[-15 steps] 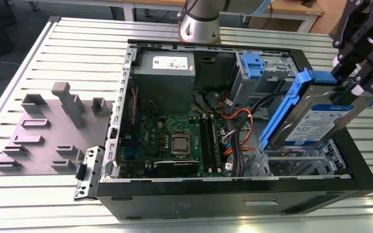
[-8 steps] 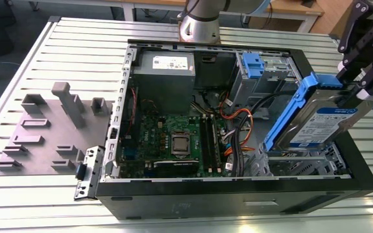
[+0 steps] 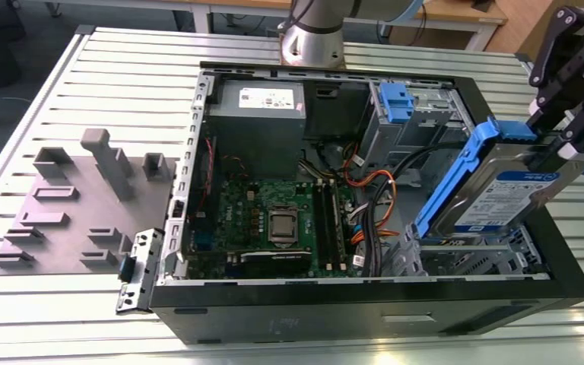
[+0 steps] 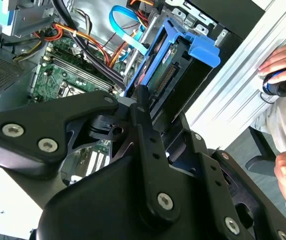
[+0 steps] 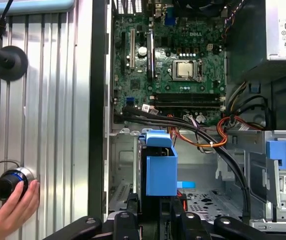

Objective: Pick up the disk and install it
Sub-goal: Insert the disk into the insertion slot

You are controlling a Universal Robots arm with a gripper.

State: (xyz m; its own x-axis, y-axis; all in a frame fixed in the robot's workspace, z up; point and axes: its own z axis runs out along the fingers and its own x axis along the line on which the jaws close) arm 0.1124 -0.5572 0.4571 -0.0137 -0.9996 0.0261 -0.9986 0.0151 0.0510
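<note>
The black gripper (image 3: 559, 156) is clamping its jaws tight on the top end of the flat silver, blue-railed disk (image 3: 502, 199). The disk is hanging tilted above the open black computer case (image 3: 303, 315).

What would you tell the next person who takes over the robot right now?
The gripper is shut on the disk, gripping its upper end.
The disk is lifted and tilted over the drive cage, at the open computer case corner on the exterior view's right.
Done: disk picked up.
Left: disk not yet seated in the cage.
A person's hand is beside the case.
</note>
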